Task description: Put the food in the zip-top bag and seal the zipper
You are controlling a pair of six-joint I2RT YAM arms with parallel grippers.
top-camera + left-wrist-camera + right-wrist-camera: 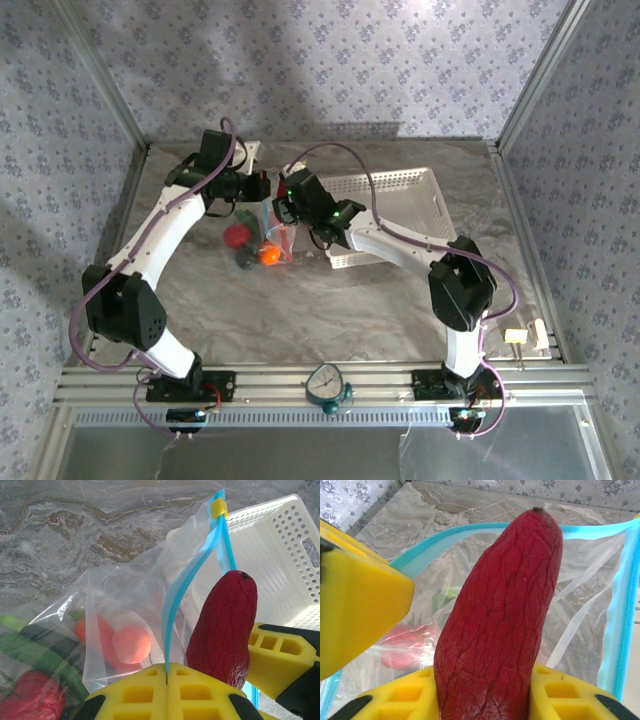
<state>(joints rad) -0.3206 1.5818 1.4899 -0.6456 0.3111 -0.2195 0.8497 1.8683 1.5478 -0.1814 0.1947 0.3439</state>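
The clear zip-top bag (262, 235) lies mid-table with its mouth held up. My left gripper (166, 672) is shut on the light-blue zipper (192, 575), which carries a yellow slider (218, 509). My right gripper (485, 690) holds a dark red, wrinkled piece of food (500, 620). The piece points into the bag's mouth, which is rimmed by the zipper (445, 535). It also stands just right of the left fingers as the dark red food (222, 625). Inside the bag lie an orange ball (131, 644), green food (30, 650) and red food (30, 700).
A white perforated basket (400, 200) sits to the right of the bag, under the right arm, and shows close by as the basket (280, 545). Metal frame rails edge the marbled table. A small clock-like dial (327, 385) sits at the near rail.
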